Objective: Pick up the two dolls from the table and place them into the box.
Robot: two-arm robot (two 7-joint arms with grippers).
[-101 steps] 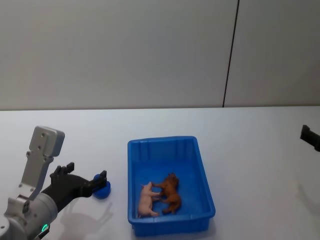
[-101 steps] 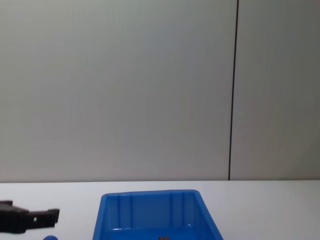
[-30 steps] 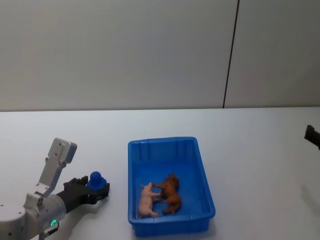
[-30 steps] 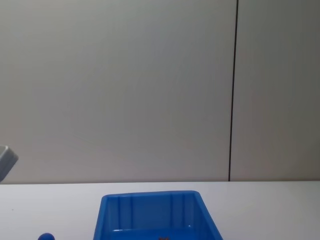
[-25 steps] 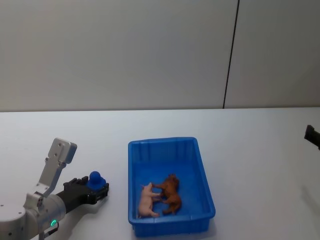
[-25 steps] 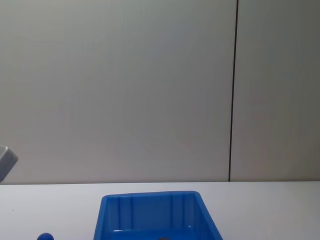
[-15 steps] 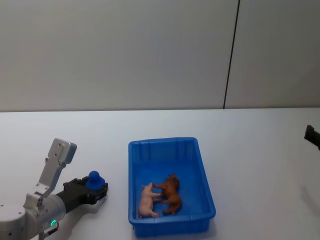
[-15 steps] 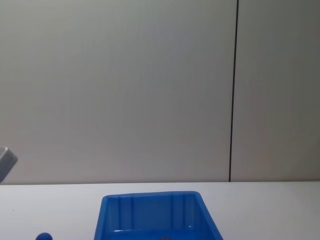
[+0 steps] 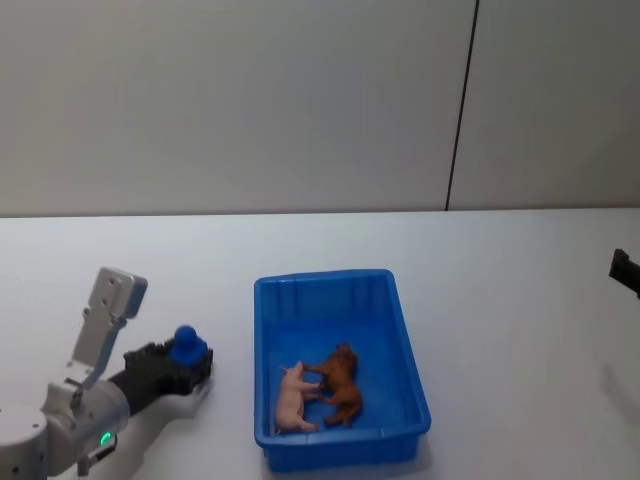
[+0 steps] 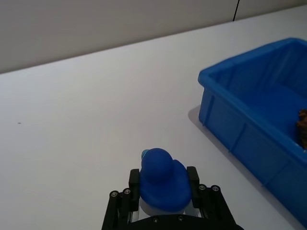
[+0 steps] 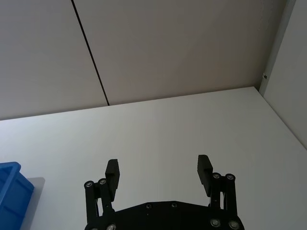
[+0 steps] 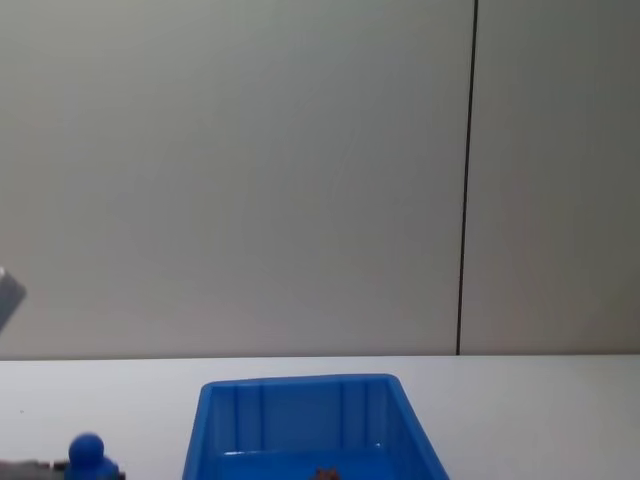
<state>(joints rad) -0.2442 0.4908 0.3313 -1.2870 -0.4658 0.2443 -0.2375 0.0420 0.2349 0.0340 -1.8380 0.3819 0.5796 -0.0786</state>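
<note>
My left gripper [image 9: 188, 362] [image 10: 164, 184] is shut on the blue doll [image 9: 186, 346] [image 10: 162, 179] [image 12: 88, 455], holding it a little above the white table [image 9: 500, 300] to the left of the box [image 9: 338, 287] [image 10: 230, 129] [image 12: 300, 400]. The reddish-brown doll [image 9: 341, 386] lies inside the box, its top just visible in the chest view as the brown doll [image 12: 325, 474]. My right gripper [image 11: 159, 172] hangs open and empty over the table's right side, its edge visible as the right gripper [image 9: 625, 272].
A pale pink pig figure [image 9: 292, 398] lies in the box beside the brown doll. A grey wall with a dark vertical seam [image 9: 461, 105] stands behind the table. Bare tabletop lies between my left gripper and the box.
My left gripper closed on the blue doll, then lifted it off the table; over the last second it rose a little further.
</note>
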